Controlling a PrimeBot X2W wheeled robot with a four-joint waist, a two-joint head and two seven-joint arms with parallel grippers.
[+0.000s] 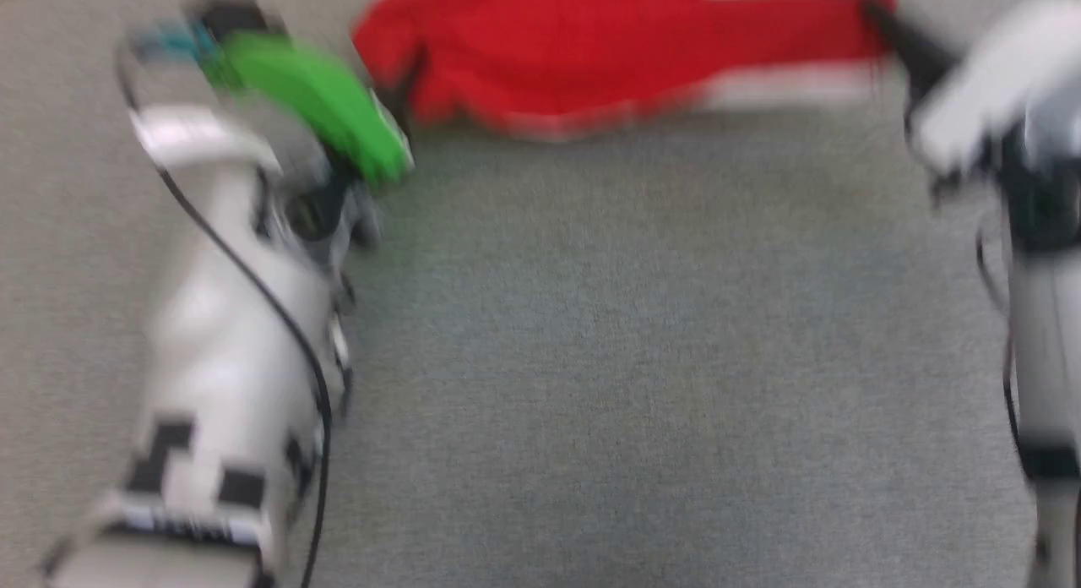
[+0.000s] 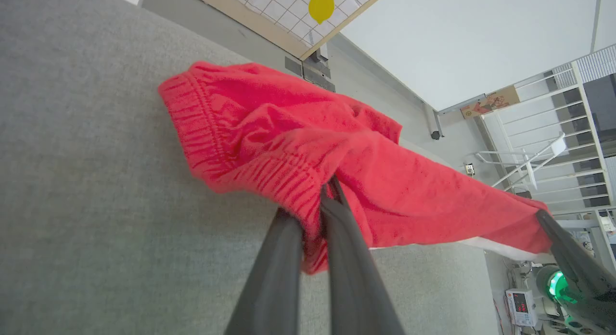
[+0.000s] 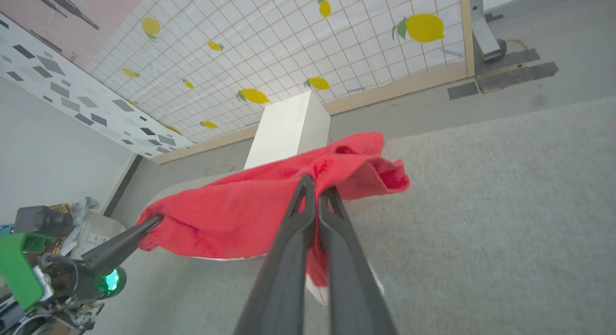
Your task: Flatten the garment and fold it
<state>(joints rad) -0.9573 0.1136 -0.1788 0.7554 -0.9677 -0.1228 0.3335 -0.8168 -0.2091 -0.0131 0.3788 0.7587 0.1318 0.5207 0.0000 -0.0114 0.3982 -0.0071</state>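
Head view, blurred throughout, takes in a broad grey felt-like surface (image 1: 633,360) across most of the frame. The garment (image 1: 608,56) lies along the top edge, spread sideways as a long red strip between the two arms. From this view I cannot tell whether its lower hem touches the surface or hangs just above it.

In the wrist views the red fabric sags in a shallow curve from one grip to the other, with the grey surface below it. The left arm carries a green cover (image 1: 329,106) near its wrist.

The left gripper (image 2: 317,200) is clamped on the ribbed elastic waistband, its fingers (image 2: 274,277) nearly together with cloth bunched between them. The right gripper (image 3: 317,188) is pinched tight on the opposite end, where the fabric folds over its tips. A narrow white trim (image 2: 500,248) runs along the underside of the garment near the right gripper.
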